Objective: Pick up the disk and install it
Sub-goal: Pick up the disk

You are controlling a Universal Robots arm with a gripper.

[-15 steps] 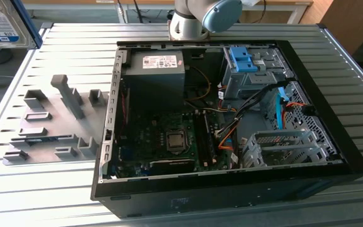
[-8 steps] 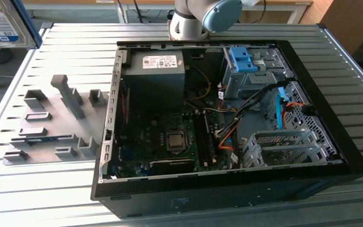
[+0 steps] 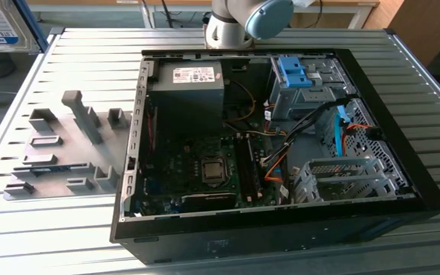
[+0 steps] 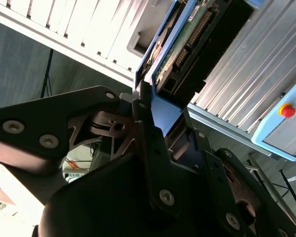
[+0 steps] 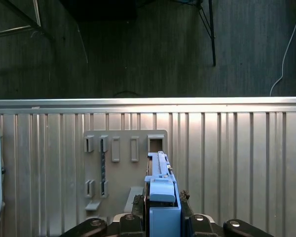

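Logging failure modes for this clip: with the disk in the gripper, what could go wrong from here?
1. The gripper pinches the disk near one end, most of it jutting beyond the grip; it might tilt or slip.
2. Orange and black cables crowd the computer case beside the drive cages; the disk could snag there.

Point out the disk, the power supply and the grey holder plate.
disk [image 5: 162,195]: first wrist view, on its blue rail.
power supply [image 3: 183,100]: exterior view, on its grey face below the sticker.
holder plate [image 3: 75,153]: exterior view, on a bare flat part.
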